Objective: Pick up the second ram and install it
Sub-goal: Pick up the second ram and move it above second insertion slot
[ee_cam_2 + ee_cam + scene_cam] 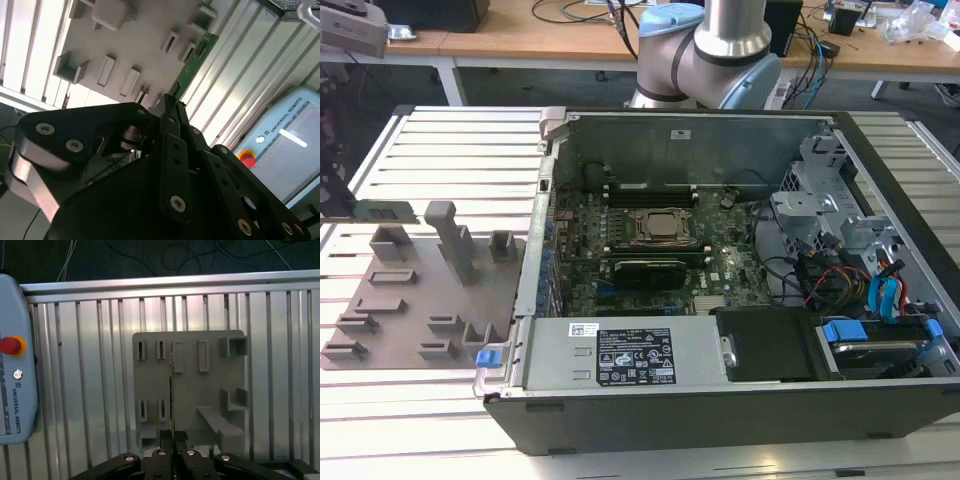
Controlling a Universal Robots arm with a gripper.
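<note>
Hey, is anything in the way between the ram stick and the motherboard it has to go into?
The gripper holds the second ram at the grey holder plate. Toward the motherboard stand a tall holder block and the case's side wall.

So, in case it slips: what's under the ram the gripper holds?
Under the ram lies the grey slotted holder plate, on the slatted metal table. The gripper covers the ram's near end; the ram hides the plate strip right beneath.

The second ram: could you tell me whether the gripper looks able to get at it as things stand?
Probably yes: in both wrist views the gripper seems shut on the second ram, over the grey holder plate, with nothing between.
</note>
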